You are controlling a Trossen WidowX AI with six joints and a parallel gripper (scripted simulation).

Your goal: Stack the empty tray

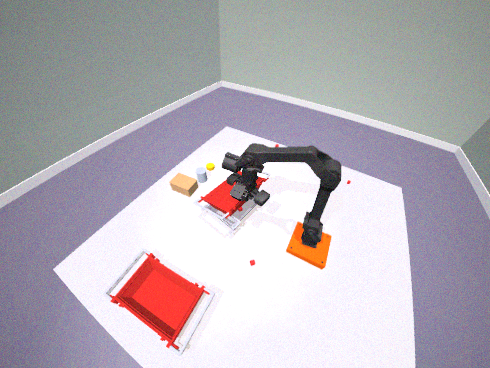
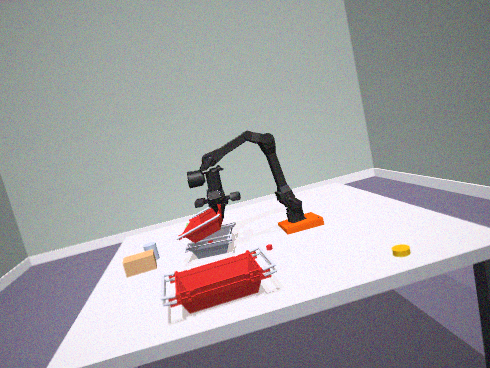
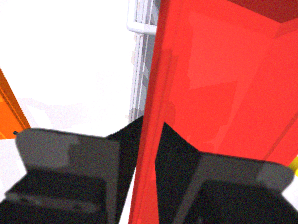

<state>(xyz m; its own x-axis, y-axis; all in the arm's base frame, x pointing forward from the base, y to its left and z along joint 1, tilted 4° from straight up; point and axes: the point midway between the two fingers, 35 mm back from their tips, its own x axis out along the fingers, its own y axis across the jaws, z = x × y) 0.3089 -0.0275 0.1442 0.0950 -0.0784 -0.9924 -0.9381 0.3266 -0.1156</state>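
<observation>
The empty red tray (image 1: 220, 196) (image 2: 202, 226) (image 3: 225, 75) is tilted above the loaded grey tray, its gripped side high and its far side low. My gripper (image 1: 245, 199) (image 2: 221, 215) (image 3: 150, 121) is shut on the raised rim of this red tray. The grey tray (image 1: 240, 218) (image 2: 207, 251) stands on the table, largely hidden beneath it. A small red block (image 2: 210, 241) shows in the grey tray. Pale wire bars show at the grey tray's top, but how far in they lie is partly hidden. Whether the red tray touches them cannot be told.
Another red tray (image 1: 162, 295) (image 2: 220, 280) with bars swung out stands nearer the top and exterior views. A tan box (image 1: 184, 184) (image 2: 140, 263) and a blue-grey cylinder (image 1: 201, 175) (image 2: 150, 250) stand beyond the held tray. A loose red block (image 1: 252, 262) (image 2: 269, 247) lies on the table.
</observation>
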